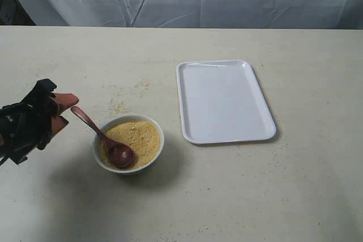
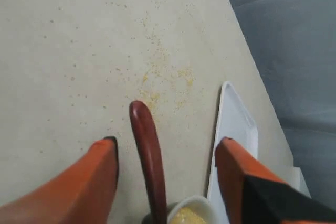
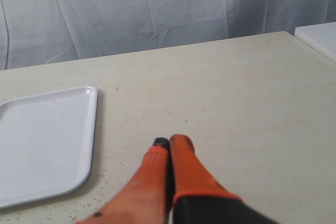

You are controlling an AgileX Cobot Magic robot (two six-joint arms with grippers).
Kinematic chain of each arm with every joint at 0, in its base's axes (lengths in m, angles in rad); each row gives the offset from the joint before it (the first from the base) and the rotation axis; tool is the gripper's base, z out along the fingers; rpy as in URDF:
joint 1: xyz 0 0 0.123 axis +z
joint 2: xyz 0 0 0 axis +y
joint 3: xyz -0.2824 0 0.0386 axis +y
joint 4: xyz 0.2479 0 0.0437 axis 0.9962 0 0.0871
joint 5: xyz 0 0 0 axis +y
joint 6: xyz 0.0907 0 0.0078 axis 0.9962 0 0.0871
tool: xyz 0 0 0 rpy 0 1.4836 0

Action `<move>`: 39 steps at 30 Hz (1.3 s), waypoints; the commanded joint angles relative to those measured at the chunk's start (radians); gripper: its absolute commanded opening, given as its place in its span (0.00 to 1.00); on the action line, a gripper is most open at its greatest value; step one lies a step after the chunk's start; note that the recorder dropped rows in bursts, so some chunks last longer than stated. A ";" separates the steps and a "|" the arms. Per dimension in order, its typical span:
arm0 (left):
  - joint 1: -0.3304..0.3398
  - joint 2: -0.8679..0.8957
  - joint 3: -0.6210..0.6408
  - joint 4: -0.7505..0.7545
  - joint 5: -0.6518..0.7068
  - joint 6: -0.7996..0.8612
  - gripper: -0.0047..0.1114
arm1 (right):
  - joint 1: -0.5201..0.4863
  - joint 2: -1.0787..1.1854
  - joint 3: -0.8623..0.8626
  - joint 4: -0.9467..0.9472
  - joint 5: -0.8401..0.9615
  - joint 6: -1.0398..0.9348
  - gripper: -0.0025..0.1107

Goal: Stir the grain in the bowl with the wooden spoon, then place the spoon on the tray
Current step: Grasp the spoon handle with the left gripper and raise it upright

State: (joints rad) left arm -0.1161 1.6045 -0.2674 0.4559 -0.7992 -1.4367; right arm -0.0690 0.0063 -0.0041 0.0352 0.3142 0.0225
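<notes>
By the left edge of the desk (image 1: 295, 196), the left gripper (image 1: 63, 110) hangs with its orange fingers (image 2: 100, 171) spread wide. The tip of the spoon (image 1: 93, 127) handle lies in the gap between them, with clear space on both sides, so nothing is gripped. The handle slants down over the rim of the bowl (image 1: 156, 152), which sits toward the near left corner. The dark scoop rests on the grain (image 1: 140, 137) at the side of the bowl nearest the front edge. Loose grains (image 1: 118, 106) are scattered on the desk just behind the bowl, toward the far edge. The tray (image 1: 224, 100) lies flat around the middle of the desk, apart from the bowl and closer to the far edge. The right gripper (image 3: 169, 142) appears only in its own wrist view, its fingers pressed together on nothing, above bare desk beside a corner of the tray.
</notes>
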 commanded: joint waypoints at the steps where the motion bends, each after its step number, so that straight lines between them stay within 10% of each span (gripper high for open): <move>1: 0.043 0.095 -0.037 0.097 -0.113 -0.047 0.51 | -0.002 -0.006 0.004 0.001 -0.009 -0.001 0.01; 15: 0.046 0.304 -0.180 0.233 -0.186 -0.073 0.49 | -0.002 -0.006 0.004 -0.001 -0.009 -0.001 0.01; 26: 0.046 0.304 -0.180 0.242 -0.248 -0.073 0.06 | -0.002 -0.006 0.004 -0.001 -0.009 -0.001 0.01; 39: 0.044 0.244 -0.190 0.229 -0.422 0.010 0.04 | -0.002 -0.006 0.004 -0.001 -0.009 -0.001 0.01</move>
State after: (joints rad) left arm -0.0730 1.8878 -0.4504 0.6758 -1.1961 -1.5082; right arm -0.0690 0.0063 -0.0041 0.0352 0.3142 0.0225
